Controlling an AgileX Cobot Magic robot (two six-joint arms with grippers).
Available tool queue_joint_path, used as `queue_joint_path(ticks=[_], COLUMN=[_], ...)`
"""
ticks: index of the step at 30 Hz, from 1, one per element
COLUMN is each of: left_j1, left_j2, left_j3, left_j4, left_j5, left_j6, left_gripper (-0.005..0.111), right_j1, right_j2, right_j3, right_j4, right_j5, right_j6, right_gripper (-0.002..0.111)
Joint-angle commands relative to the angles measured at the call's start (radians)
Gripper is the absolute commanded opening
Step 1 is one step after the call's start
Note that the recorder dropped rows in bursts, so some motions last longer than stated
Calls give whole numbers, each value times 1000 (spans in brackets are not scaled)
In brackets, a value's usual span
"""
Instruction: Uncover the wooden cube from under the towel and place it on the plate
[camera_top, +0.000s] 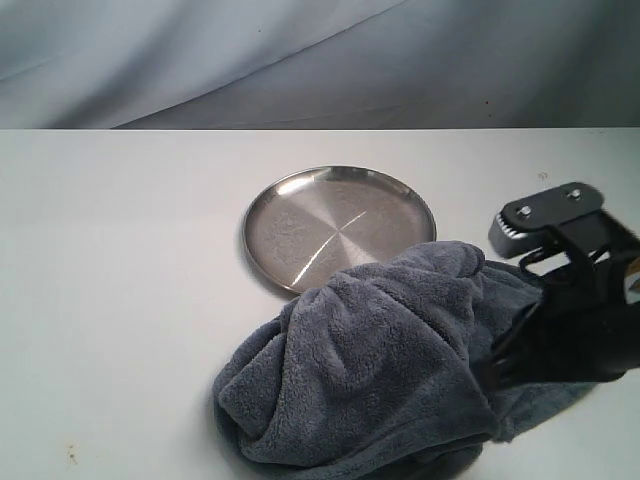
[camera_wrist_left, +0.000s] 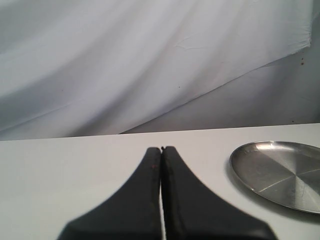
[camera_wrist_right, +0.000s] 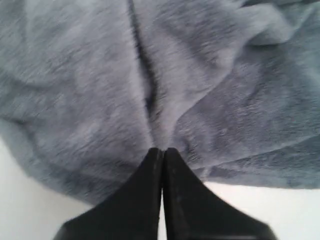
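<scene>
The slate grey-blue towel (camera_top: 370, 370) lies bunched in a tall heap at the front right, its far edge overlapping the near rim of the plate (camera_top: 300, 230). The plate is silver, shiny and bare. My right gripper (camera_wrist_right: 162, 150) is shut on nothing, by a fold of the towel (camera_wrist_right: 100, 75), which ridges away from the tips. In the exterior view the right arm (camera_top: 575, 300) reaches into the heap from the right. My left gripper (camera_wrist_left: 161, 148) is shut on nothing, above bare table, with the plate (camera_wrist_left: 280, 172) off to its side. The wooden cube is hidden.
A white table (camera_top: 120, 300) carries everything. A pale draped cloth backdrop (camera_top: 300, 60) hangs behind its far edge. The left arm does not show in the exterior view.
</scene>
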Motion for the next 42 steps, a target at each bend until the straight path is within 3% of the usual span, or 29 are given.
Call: queue_joint_path(ticks=[1,6,15,26,37,42], left_j1=[2,2,2,2,2,2], left_j2=[-4,-4,-4,-4,-4,-4], left_j3=[4,4,4,4,4,4], left_j4=[-2,-2,-2,-2,-2,-2], left_j5=[-11,-11,-11,-11,-11,-11], left_j6=[-3,-3,-3,-3,-3,-3], left_gripper=[0,0,0,0,0,0], right_j1=[-135,-237,-255,-248,-25,146], right_j2=[7,95,298,477,615,660], right_j3=[-34,-104,-284,-480,-649,-689], right_j4=[-39,-56,-44,261,260,253], right_j5=[-46,-46,-4,26,30,43], right_j6=[-2,-8,-12,-200,-212,-226], right_gripper=[0,0,0,0,0,0])
